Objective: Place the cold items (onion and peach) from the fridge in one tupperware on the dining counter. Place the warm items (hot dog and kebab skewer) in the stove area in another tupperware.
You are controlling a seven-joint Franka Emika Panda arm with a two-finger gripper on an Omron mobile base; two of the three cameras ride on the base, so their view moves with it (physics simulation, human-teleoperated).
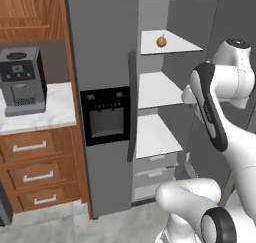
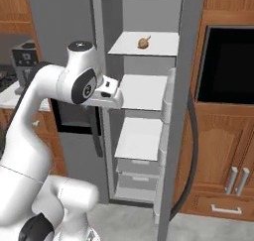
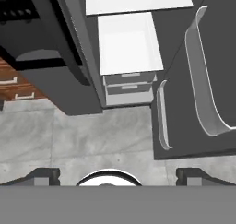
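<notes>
Fingertips point(image 3: 46, 176) of the end effector point(image 3: 118, 177) sit wide apart at the bottom of the hand view, open, nothing between them, pointing down at grey floor point(image 3: 69, 135).

Arm point(image 2: 74, 86) raised in front of the fridge point(image 1: 105, 62), wrist level with the middle shelf point(image 2: 144, 91).

Fridge door point(image 3: 203, 71) swung open on the right, with curved door bins (pale, translucent).

Inside: two drawers point(image 3: 129, 87) at the bottom, then three white shelves stacked above. Lower shelf point(image 1: 155, 134) and middle shelf bare.

Onion point(image 1: 161, 41) on the top shelf point(image 1: 170, 43), well above the wrist, alone, about mid-shelf. Brown, small stem up.

Left of the fridge: dispenser panel point(image 1: 105, 114) on the closed door, wood drawers point(image 1: 35, 174), white worktop point(image 1: 50, 112) carrying a coffee machine point(image 1: 21, 79).

Right of the fridge: wall oven point(image 2: 225, 66) set in wood cabinets.
</notes>
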